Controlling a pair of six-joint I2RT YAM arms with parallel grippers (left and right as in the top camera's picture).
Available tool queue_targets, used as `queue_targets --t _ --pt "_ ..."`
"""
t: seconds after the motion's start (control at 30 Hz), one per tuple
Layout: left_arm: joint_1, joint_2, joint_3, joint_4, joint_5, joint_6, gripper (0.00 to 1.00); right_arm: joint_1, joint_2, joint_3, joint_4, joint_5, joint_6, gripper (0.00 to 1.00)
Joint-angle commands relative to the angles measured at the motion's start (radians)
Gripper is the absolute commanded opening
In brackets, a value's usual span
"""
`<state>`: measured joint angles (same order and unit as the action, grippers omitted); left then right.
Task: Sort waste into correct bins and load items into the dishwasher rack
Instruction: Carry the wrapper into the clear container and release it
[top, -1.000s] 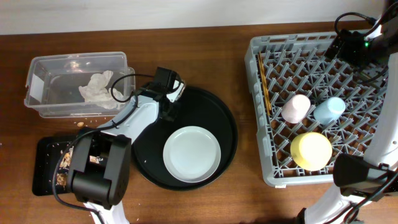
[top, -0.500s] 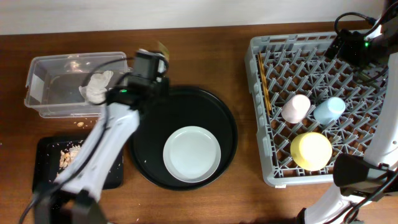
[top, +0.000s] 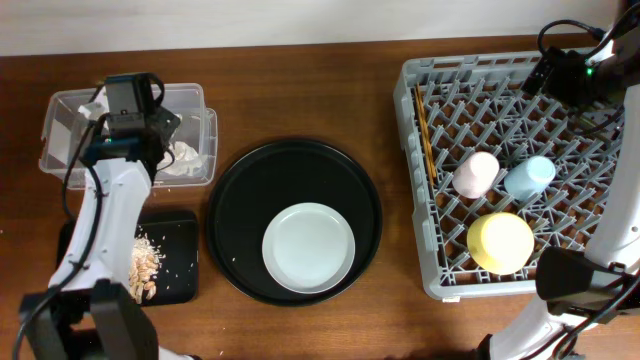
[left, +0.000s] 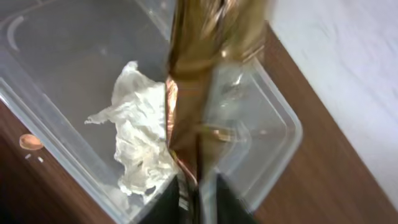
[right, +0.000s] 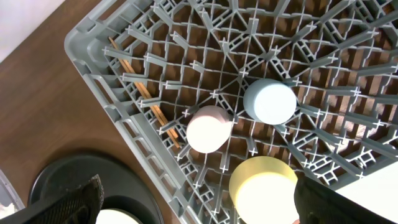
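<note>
My left gripper (left: 202, 202) hangs over the clear tub (top: 60, 150), shut on the gold-brown wrapper (left: 199, 93), which sticks out past the fingertips above the tub's right half. A crumpled white tissue (left: 140, 143) lies inside the tub. Beige food scraps (top: 147, 262) lie in the small black tray (top: 178, 275). The pale-grey plate (top: 308, 247) rests on the round black tray. The grey rack (top: 425, 180) holds a pink cup (right: 209, 129), a blue cup (right: 270, 101), a yellow bowl (right: 263, 186) and chopsticks (right: 146, 93). My right gripper (right: 199, 208) stands open and empty above the rack.
The large round black tray (top: 250, 190) sits mid-table between the bins and the rack. A few crumbs lie on the wood beside the tub (left: 30, 142). The pale wall runs along the table's far edge.
My left arm has swung left from the round tray's back edge to above the clear tub, carrying the wrapper. The right arm has not moved.
</note>
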<state>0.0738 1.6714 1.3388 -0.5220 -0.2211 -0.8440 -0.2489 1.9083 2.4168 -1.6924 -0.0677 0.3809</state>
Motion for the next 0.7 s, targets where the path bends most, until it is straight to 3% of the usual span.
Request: queue_targets --t 0.0,0.07,0.13,0.4,0.67 --pt "0.021 0.019 0.003 0.017 0.007 -0.042 0.51 0.0 -0.004 0.005 -0.006 0.009 -0.009 0.99" --pt "0.022 0.017 0.003 0.032 0.008 -0.042 0.71 0.0 -0.004 0.005 -0.006 0.009 -0.009 0.99" --pt "0.022 0.013 0.003 0.031 0.008 -0.042 0.78 0.0 -0.004 0.005 -0.006 0.009 -0.009 0.99" --pt "0.022 -0.138 0.003 -0.132 0.075 -0.041 0.82 0.0 -0.004 0.005 -0.006 0.009 -0.009 0.99" --pt "0.045 -0.354 0.0 -0.53 0.032 -0.065 0.84 0.0 -0.004 0.005 -0.006 0.009 -0.009 0.99"
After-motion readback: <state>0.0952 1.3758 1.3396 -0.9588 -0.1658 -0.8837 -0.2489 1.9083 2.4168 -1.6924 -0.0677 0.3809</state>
